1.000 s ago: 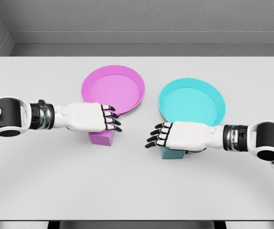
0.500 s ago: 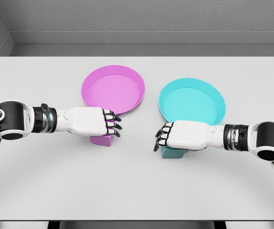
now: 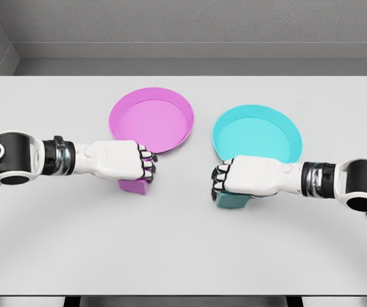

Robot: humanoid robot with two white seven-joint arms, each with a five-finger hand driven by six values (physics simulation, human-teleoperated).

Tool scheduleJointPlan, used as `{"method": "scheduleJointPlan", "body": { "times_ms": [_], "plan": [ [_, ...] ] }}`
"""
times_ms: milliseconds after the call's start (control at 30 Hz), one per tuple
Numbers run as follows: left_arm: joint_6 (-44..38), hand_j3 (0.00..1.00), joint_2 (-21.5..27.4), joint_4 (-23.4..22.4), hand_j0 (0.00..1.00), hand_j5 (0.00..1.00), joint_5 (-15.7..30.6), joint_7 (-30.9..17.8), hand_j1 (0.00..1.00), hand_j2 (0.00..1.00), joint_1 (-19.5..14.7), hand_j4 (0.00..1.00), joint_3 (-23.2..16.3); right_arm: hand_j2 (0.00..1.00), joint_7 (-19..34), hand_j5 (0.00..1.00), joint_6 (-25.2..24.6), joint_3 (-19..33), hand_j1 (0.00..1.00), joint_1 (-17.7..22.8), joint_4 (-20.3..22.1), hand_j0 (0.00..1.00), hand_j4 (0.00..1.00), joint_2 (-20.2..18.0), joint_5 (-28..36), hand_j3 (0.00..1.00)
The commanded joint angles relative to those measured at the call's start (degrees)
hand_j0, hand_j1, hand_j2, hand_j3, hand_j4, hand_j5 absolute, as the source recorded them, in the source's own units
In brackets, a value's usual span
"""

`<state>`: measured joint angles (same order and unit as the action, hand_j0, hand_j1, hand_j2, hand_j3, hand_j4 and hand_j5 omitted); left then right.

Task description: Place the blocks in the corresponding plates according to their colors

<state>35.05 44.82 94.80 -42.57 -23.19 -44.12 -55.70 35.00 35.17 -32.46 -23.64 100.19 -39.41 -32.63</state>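
**Both hands closed over matching blocks at the plates' near edges**

On a pale grey table (image 3: 183, 256) backed by a grey wall (image 3: 183, 19), a white humanoid robot reaches inward with both arms. From the picture's left, the left hand (image 3: 123, 160) lies palm down over the pink block (image 3: 134, 186), its fingers (image 3: 147, 164) curled into a fist around the block's top. Only the lower part of the block shows beneath the knuckles; whether it rests on the table or is just lifted off it cannot be told. It sits just in front of the near rim of the pink plate (image 3: 123, 105), a shallow round dish lying flat on the table left of centre.

Right of that plate, with a narrow strip of bare table between them, lies the teal plate (image 3: 292, 137), the same round shallow shape and set slightly nearer the camera. At its near left edge the right hand (image 3: 250, 177), whose arm comes in from the picture's right, is likewise clenched, with the dark-jointed fingers (image 3: 220, 179) wrapped down over the teal block (image 3: 231, 200). The block's lower front face shows below the palm, close against the plate's rim; contact with the table is again unclear.

The two fists face each other across the middle of the table, well apart. Both plates hold nothing.
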Motion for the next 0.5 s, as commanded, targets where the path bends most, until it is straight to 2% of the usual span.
{"method": "scheduleJointPlan", "body": {
  "times_ms": [0, 133, 233, 367, 467],
  "plan": [
    [-0.05, 0.54, 0.18, 0.39, 0.54, 0.54, 0.91, -0.1, 0.54, 0.54, 0.0, 0.54, 0.15, 0.56, 0.0, 0.56, -0.17, 0.21, 0.56, 0.0, 0.01, 0.56, 0.56, 0.39, 0.46, 0.56],
    [-0.05, 0.49, 0.61, 0.48, 0.49, 0.49, 3.11, -0.1, 0.49, 0.49, -0.97, 0.49, 0.33, 0.55, 0.0, 0.55, -0.17, 0.29, 0.55, -0.09, 0.01, 0.55, 0.55, 0.39, 0.55, 0.55],
    [-0.05, 0.46, 0.7, 0.39, 0.46, 0.46, 4.34, -0.1, 0.46, 0.46, -1.76, 0.46, 0.41, 0.55, 0.0, 0.55, -0.17, 2.67, 0.55, -0.09, 0.01, 0.55, 0.55, 0.3, 1.25, 0.55],
    [-0.05, 0.45, 0.7, -0.31, 0.45, 0.45, 6.62, -0.1, 0.45, 0.45, -5.01, 0.45, 0.59, 0.55, 0.0, 0.55, -0.17, 5.83, 0.55, 0.09, 0.01, 0.55, 0.55, 0.04, 3.98, 0.55],
    [-0.05, 0.45, -0.09, -3.74, 0.45, 0.45, 7.59, -0.1, 0.45, 0.45, -7.29, 0.45, 0.68, 0.55, 0.0, 0.55, -0.17, 8.38, 0.55, 0.09, -0.6, 0.55, 0.55, -0.22, 6.26, 0.55]
  ]
}}
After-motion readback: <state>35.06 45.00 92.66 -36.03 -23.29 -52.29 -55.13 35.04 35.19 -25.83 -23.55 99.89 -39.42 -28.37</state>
